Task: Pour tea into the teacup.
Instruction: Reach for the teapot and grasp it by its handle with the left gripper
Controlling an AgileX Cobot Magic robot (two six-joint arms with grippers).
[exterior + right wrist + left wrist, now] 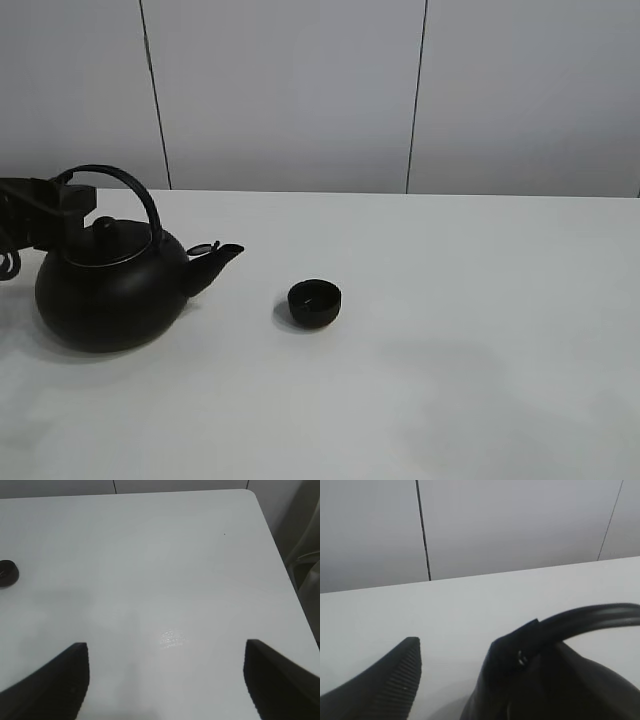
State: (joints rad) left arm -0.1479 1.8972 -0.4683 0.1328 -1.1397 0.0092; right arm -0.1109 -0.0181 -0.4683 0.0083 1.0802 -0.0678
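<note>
The teacup point(315, 303), a small low black cup without a handle, stands upright on the white table point(480, 330) a little left of centre. The big black kettle point(110, 300) stands on the table at the left, its spout point(222, 258) towards the cup. My left gripper point(68, 205) is at the left end of the kettle's arched handle point(135, 190). In the left wrist view its fingers stand apart point(455, 650), with the handle point(590, 617) beside one finger. My right gripper point(165, 650) is open and empty above bare table, and the teacup point(6, 573) is far off to its side.
A grey panelled wall point(300, 90) rises behind the table. The table's right edge and rounded corner point(260, 510) show in the right wrist view, with a grey chair-like shape point(305, 565) beyond it.
</note>
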